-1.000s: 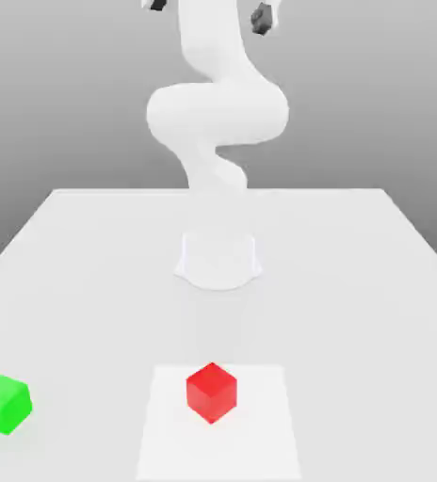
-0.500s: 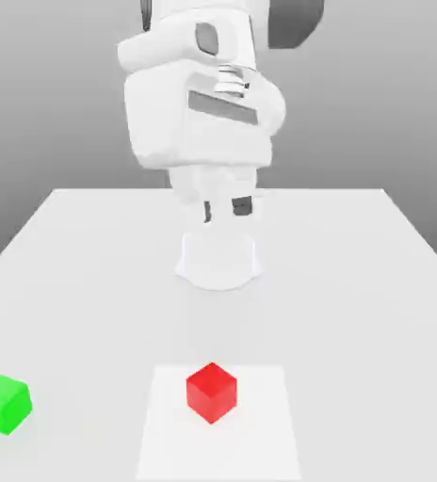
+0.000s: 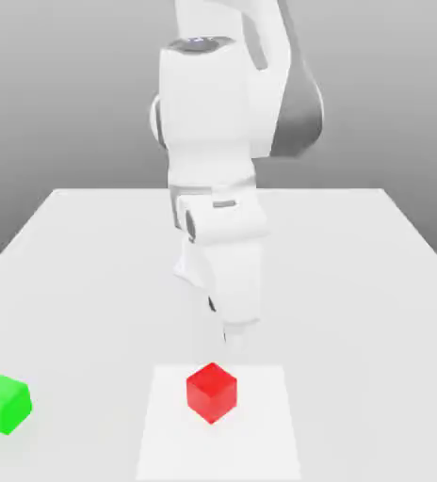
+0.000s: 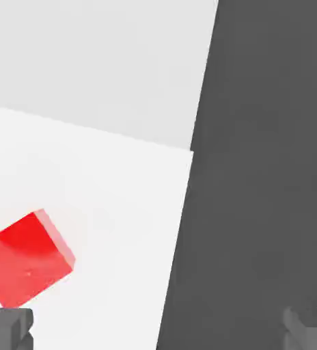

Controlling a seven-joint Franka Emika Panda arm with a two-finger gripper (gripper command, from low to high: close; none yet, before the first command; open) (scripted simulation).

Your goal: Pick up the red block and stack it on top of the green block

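The red block (image 3: 211, 393) is a small cube resting on a white square patch (image 3: 260, 433) near the table's front. It also lies in the hand view (image 4: 26, 260), off to one side of the fingers. The green block (image 3: 4, 404) sits on the table at the exterior view's left, well apart from the red one. My gripper (image 3: 234, 331) hangs point-down just behind and above the red block, not touching it. In the hand view the gripper (image 4: 158, 331) is open, its two dark fingertips (image 4: 7, 328) far apart with nothing between them.
The grey table (image 3: 354, 282) stretches wide around both blocks. My white arm (image 3: 213, 141) rises behind the red block over the table's middle. In the hand view a dark region (image 4: 270, 171) lies beyond the table's edge.
The arm has swung forward and down from high at the back, bringing the hand low over the table just behind the red block. Neither block has moved.
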